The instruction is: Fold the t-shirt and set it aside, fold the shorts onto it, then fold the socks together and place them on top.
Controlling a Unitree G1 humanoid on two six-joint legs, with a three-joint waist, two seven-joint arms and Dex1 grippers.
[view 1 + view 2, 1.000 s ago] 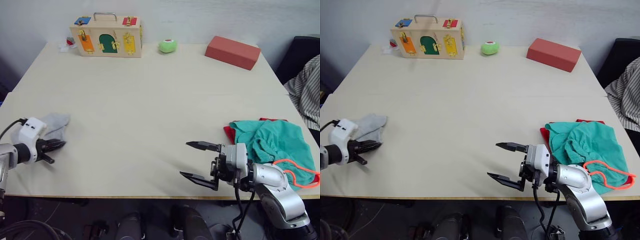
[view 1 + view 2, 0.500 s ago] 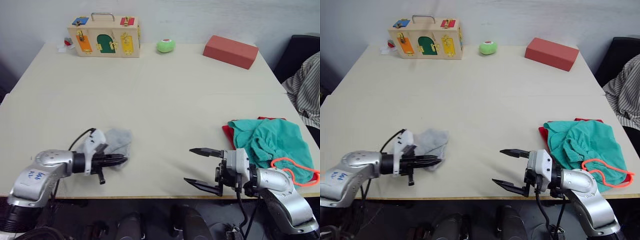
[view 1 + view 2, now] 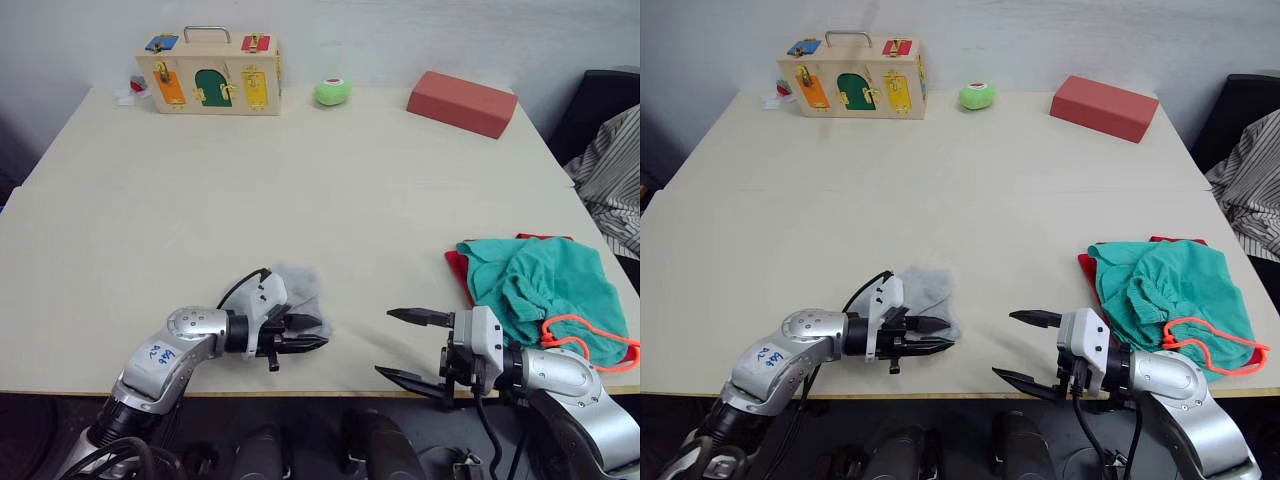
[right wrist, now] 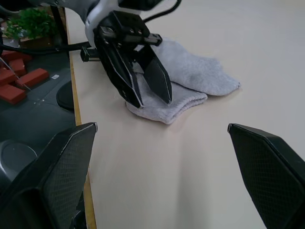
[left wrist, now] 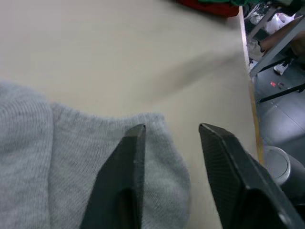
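Note:
The light grey socks (image 3: pixel 299 286) lie together near the table's front edge, left of centre. My left gripper (image 3: pixel 320 334) is at their near edge, open, its fingers (image 5: pixel 131 157) spread just over the sock's (image 5: pixel 71 162) end. My right gripper (image 3: pixel 385 342) hangs wide open a little to the right of the socks, holding nothing. The teal shorts (image 3: pixel 540 285) with an orange drawstring (image 3: pixel 590 345) lie bunched at the front right. They rest on the red t-shirt (image 3: pixel 458 268), of which a thin edge peeks out. The right wrist view shows the socks (image 4: pixel 200 71) under my left gripper (image 4: pixel 152 100).
At the table's back stand a wooden latch box (image 3: pixel 210 68), a green ball (image 3: pixel 332 91) and a salmon-red block (image 3: pixel 462 102). Striped fabric (image 3: pixel 612 180) hangs past the right edge. The table's front edge (image 3: pixel 300 393) runs just below both grippers.
My left gripper has carried the socks from the far left to the front middle, then opened from shut. The right gripper stayed open and sank slightly toward the front edge.

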